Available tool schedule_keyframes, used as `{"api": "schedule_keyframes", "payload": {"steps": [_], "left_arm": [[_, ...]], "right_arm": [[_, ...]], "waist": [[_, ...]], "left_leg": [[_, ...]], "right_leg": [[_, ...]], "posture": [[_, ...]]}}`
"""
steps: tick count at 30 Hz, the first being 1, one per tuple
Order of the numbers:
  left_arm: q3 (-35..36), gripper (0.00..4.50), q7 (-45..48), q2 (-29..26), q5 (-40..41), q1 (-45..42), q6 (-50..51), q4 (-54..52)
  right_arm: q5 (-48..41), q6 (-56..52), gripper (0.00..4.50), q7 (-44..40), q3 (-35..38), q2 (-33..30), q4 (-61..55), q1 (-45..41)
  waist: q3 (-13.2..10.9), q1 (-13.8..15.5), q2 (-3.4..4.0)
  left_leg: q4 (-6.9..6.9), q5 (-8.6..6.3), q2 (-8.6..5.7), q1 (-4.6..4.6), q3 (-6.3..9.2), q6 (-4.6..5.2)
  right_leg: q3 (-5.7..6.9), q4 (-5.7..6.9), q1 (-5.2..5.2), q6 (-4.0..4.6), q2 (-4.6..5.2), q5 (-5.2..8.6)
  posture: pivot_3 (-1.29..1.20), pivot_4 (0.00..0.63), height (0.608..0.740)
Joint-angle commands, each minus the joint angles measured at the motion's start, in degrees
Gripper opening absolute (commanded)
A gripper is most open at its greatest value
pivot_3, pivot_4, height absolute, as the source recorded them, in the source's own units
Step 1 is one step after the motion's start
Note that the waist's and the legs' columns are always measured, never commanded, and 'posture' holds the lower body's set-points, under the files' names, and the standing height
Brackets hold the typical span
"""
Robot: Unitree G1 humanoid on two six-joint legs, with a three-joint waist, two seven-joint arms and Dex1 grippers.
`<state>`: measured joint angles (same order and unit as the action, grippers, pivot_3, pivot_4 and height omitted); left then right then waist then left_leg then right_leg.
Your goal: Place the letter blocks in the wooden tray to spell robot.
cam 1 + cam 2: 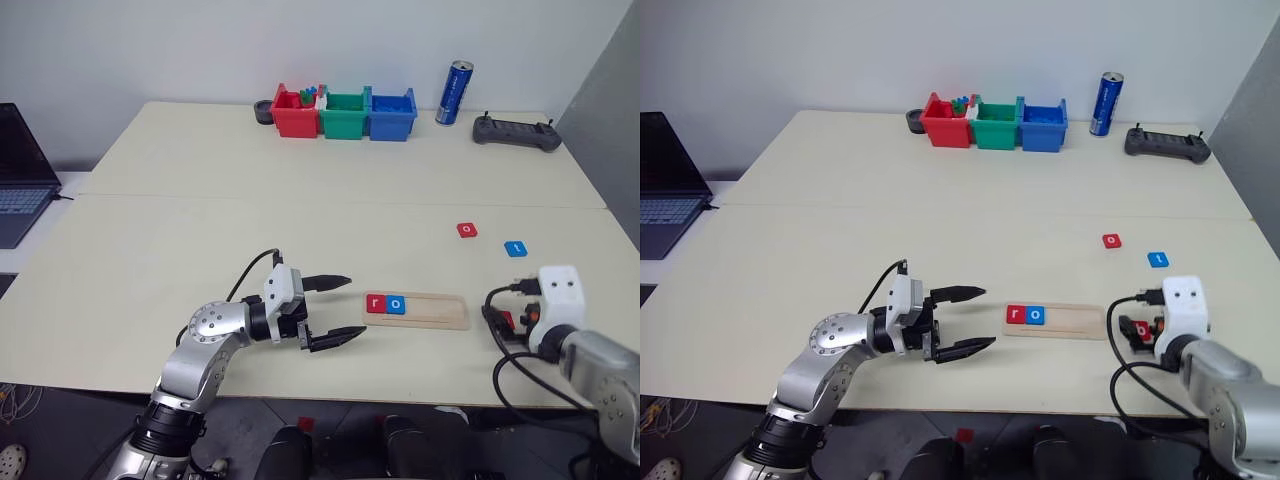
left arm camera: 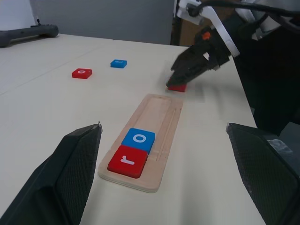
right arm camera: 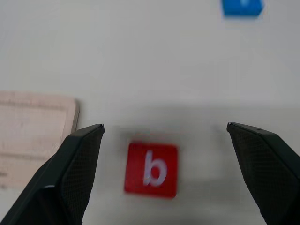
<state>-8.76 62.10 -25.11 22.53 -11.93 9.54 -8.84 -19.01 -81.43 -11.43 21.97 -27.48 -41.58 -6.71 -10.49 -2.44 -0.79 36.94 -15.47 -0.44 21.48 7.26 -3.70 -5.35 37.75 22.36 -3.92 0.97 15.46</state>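
Nearest you, your right gripper [image 3: 164, 136] hangs with its jaws spread wide over the red b block [image 3: 151, 169], which lies flat on the table [image 1: 200, 230] just off the right end of the wooden tray [image 1: 430, 312]. Centre the jaws on the tile's two side edges, come straight down, then pinch so it lifts level. Your left gripper [image 1: 335, 312] waits, also spread and empty, beside the tray's left end; keep it clear. In the tray the red r block [image 2: 127, 161] and blue o block [image 2: 138, 139] sit touching, so b goes right after o. Farther out lie the red o block [image 1: 467, 230] and blue t block [image 1: 515, 248].
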Motion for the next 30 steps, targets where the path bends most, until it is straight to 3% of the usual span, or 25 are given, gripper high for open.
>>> {"api": "schedule_keyframes", "payload": {"steps": [1, 5, 9, 13, 21, 30], "left_arm": [[0.05, 4.5, 0.64, -0.32, 0.5, -1.11, -0.84, -0.75], [-0.11, 4.5, 0.91, -0.07, 0.39, -1.74, -0.99, -0.09], [-0.53, 4.5, 1.37, 0.18, 0.35, -1.72, -1.07, -0.17], [-0.57, 4.5, 1.36, 0.24, 0.28, -1.61, -1.11, -0.3], [-0.63, 4.5, 1.31, -0.11, 0.58, -0.38, -1.02, -1.54], [-0.57, 4.5, 2.11, -0.41, 0.5, -0.46, -1.58, -1.13]], "right_arm": [[-1.13, 6.14, 4.47, -5.5, 0.79, -6.29, 3.06, -3.62], [-3.1, 19.88, 4.47, -19.13, -2.3, -15.24, 11.49, -3.78], [1.87, 54.87, 4.47, -43.8, -7.19, -26.32, 28.18, 2.4], [2.57, 73.12, 4.47, -58.6, -9.47, -31.13, 40.98, 2.96], [6.5, 89.8, 4.47, -68.47, -15.82, -32.31, 57.37, -3.39], [8.68, 94.43, 4.47, -69.52, -21.04, -28.71, 65.18, -8.78]], "waist": [[-0.01, 0.04, 0.01], [-0.03, 0.11, -0.03], [-0.06, 0.25, -0.07], [-0.09, 0.25, -0.09], [-0.11, -0.47, -0.1], [-0.13, -0.42, -0.08]], "left_leg": [[0.0, 0.0, 0.0, 0.01, -0.01, 0.0], [-0.02, 0.0, 0.0, 0.05, 0.01, 0.01], [-0.02, -0.01, -0.04, 0.07, -0.02, 0.02], [-0.01, -0.02, -0.03, 0.07, -0.08, 0.04], [0.0, -0.02, 0.0, -0.09, -0.18, 0.03], [0.01, -0.02, -0.02, -0.1, -0.18, 0.03]], "right_leg": [[-0.01, -0.01, 0.0, -0.01, 0.0, 0.0], [0.03, -0.09, -0.01, 0.05, 0.01, -0.03], [0.07, -0.21, -0.05, 0.0, 0.06, -0.01], [0.02, -0.29, -0.06, 0.12, 0.08, -0.13], [-0.1, -0.11, -0.08, 0.17, 0.07, -0.15], [-0.14, -0.06, -0.08, 0.17, 0.08, -0.15]], "posture": [[0.0, 0.15, 0.74], [0.0, 0.15, 0.74], [0.0, 0.15, 0.74], [0.0, 0.15, 0.74], [0.0, 0.15, 0.74], [0.0, 0.15, 0.74]]}}
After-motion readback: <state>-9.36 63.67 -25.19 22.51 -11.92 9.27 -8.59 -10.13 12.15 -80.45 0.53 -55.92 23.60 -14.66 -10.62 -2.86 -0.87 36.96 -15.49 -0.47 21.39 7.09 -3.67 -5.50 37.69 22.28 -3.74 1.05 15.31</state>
